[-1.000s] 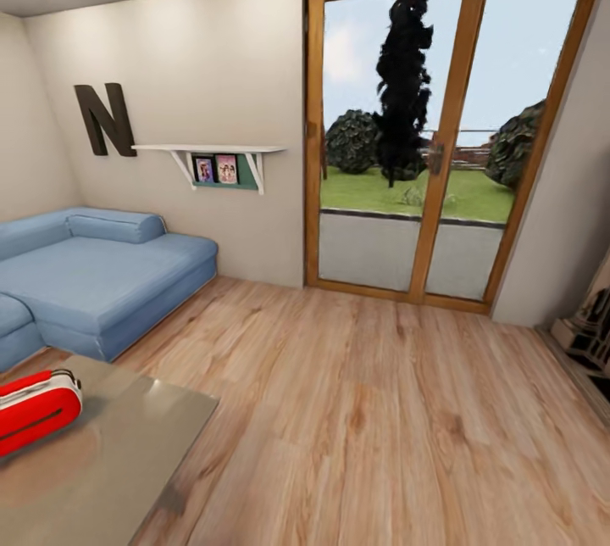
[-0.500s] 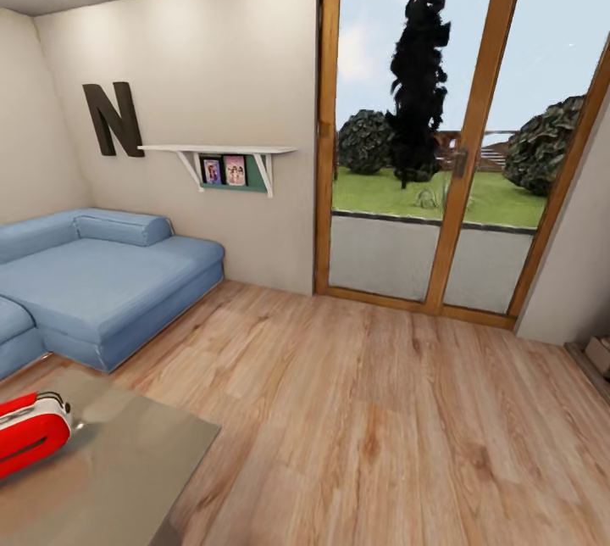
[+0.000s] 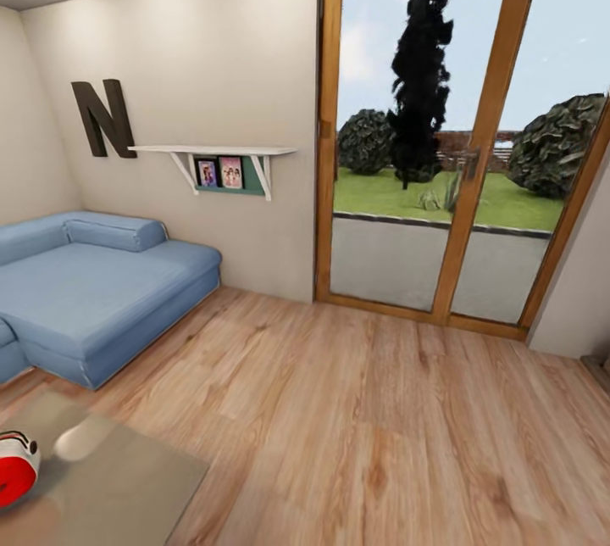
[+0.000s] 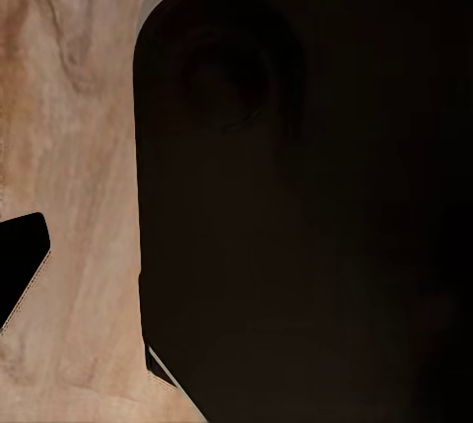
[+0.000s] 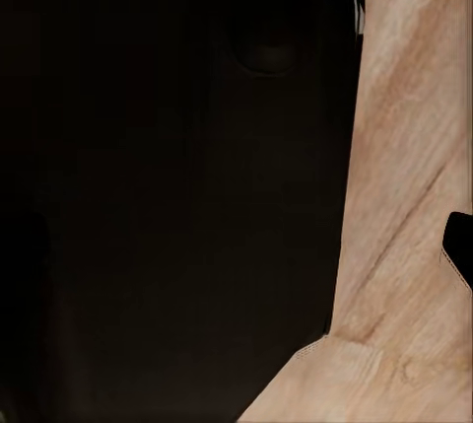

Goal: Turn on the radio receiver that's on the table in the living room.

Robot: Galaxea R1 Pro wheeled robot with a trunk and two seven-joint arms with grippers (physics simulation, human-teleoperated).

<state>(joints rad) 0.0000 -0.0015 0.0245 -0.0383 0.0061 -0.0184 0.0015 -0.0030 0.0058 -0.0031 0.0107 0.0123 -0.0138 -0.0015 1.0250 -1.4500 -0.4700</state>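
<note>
Radio receiver (image 3: 15,468): red rounded end with a white band, cut off at my head view's lower left edge, sitting on the table (image 3: 127,478). Table top glossy grey, one corner reaching out over the wood plank floor (image 3: 381,427). Beyond the table, blue sofa (image 3: 93,292) against the beige wall. On that wall a dark letter N (image 3: 103,118) and a white shelf (image 3: 216,152) with small framed pictures under it. To the right of the shelf, a wood-framed glass door (image 3: 457,139) giving onto lawn, bushes and a tall dark tree.

Wrist views: each shows a large dark body close to the lens over plank floor. My jaws, left and right: cannot tell how far open, nor whether anything is held.
</note>
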